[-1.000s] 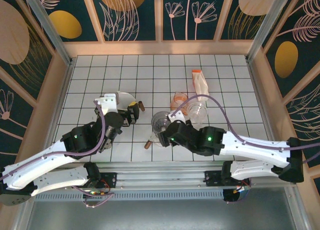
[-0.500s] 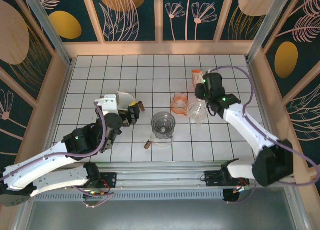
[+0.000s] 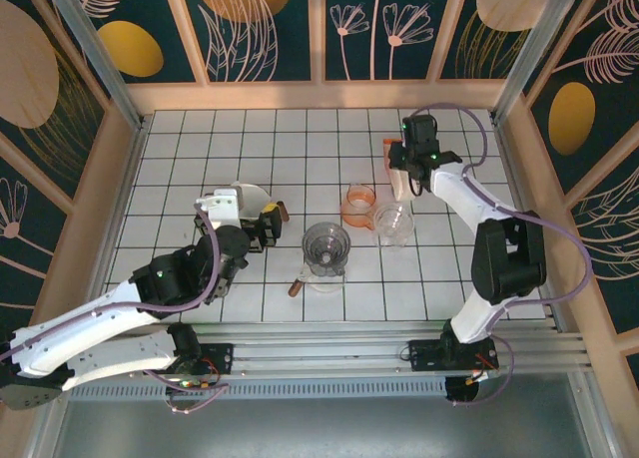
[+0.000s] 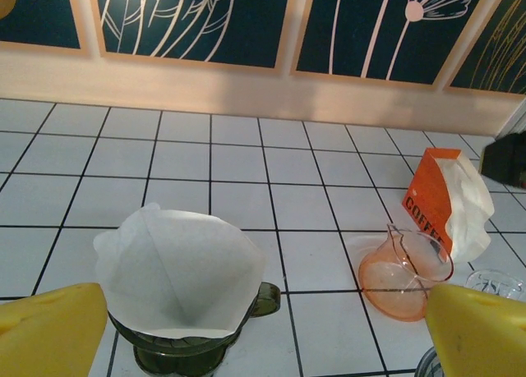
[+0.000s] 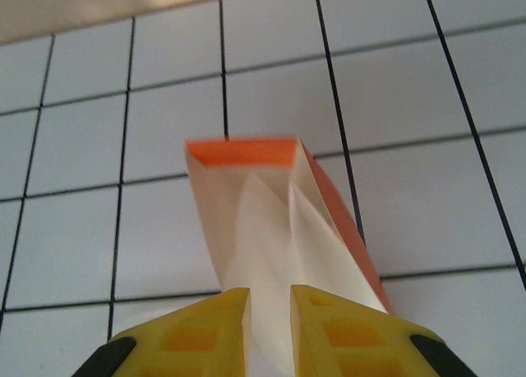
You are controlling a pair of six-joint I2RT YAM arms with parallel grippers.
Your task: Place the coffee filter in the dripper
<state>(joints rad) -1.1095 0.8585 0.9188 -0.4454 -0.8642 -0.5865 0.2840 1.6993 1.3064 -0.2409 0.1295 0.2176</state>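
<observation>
Closing above the white paper that stuck out of the orange filter pack (image 5: 240, 151), the right gripper (image 5: 269, 301) held its yellow fingers almost together, with nothing yet caught between them. That pack lay flat on the white tiled desk (image 3: 200, 139) toward the far right corner, its open mouth turned to the near edge, and the filter had not left it.

The left gripper (image 4: 267, 305) stood wide open and held nothing, one yellow finger at each lower corner of its wrist view. Just ahead of it, left of the desk's middle, sat a green dripper (image 4: 185, 359) with a second filter (image 4: 177, 270) seated in it as an open cone, its rim standing above the dripper's edge.

A clear dripper (image 3: 326, 246) stood near the middle of the desk, toward the near edge, apart from both grippers; whether anything lay inside it could not be told. Between it and the pack were an orange measuring cup (image 3: 357, 207) and, just beside that on the right, a clear cup (image 3: 393, 222).
</observation>
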